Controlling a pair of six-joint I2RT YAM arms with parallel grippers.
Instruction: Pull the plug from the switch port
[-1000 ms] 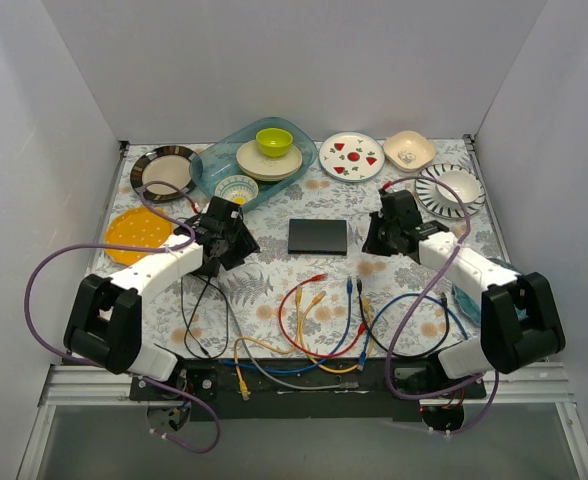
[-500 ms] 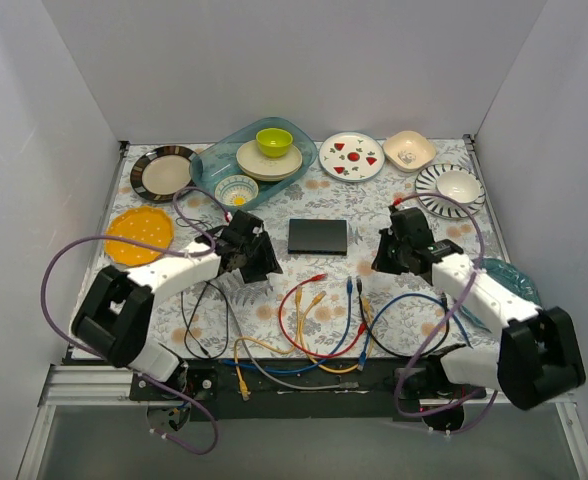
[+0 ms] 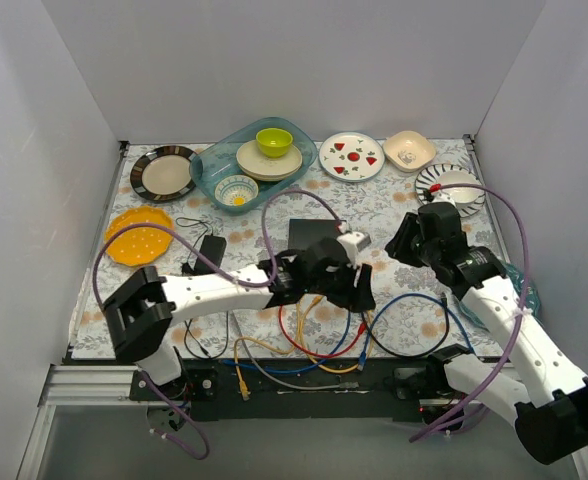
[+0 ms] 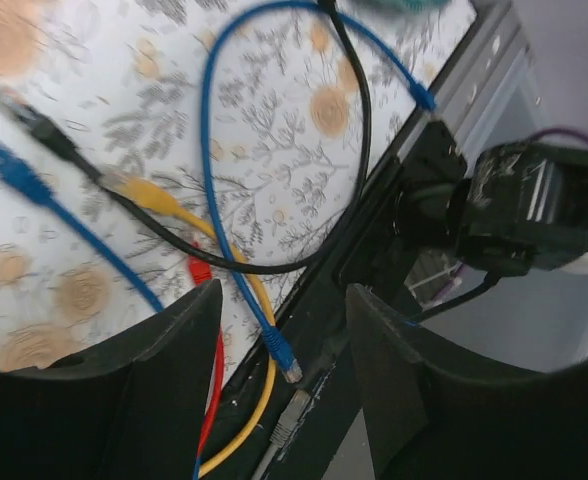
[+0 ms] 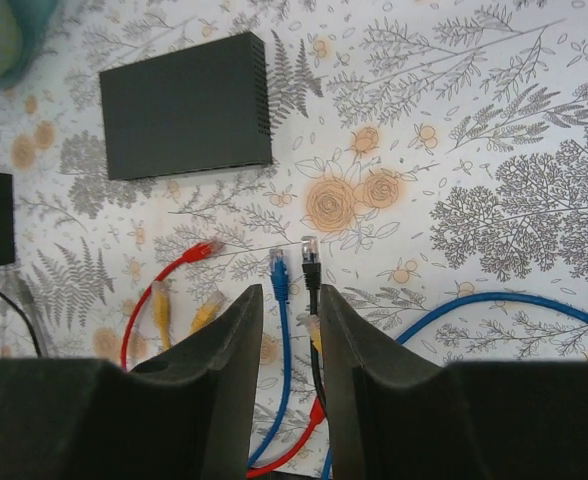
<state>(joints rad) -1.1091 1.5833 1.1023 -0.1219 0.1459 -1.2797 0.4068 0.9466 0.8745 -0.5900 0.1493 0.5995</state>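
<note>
The switch (image 3: 312,234) is a flat black box in the middle of the table, also in the right wrist view (image 5: 184,105). No cable shows in the sides I can see. Loose cables lie in front of it with free plug ends: red (image 5: 206,248), blue (image 5: 279,265) and black (image 5: 310,250). My left gripper (image 3: 359,288) is open and empty above these cables, just right of and nearer than the switch. In its wrist view (image 4: 284,300) it hangs over the table's front edge. My right gripper (image 3: 399,250) is narrowly open and empty (image 5: 290,300), to the right of the switch.
A black adapter block (image 3: 212,248) on a black cord lies left of the switch. A teal bin (image 3: 214,175) with bowls, several plates and an orange plate (image 3: 139,232) line the back and left. A blue plug (image 4: 286,362) and a grey plug (image 4: 292,415) lie at the front rail.
My left arm has swung right from beside the adapter block to over the cables in front of the switch. My right arm has drawn back to the right and risen.
</note>
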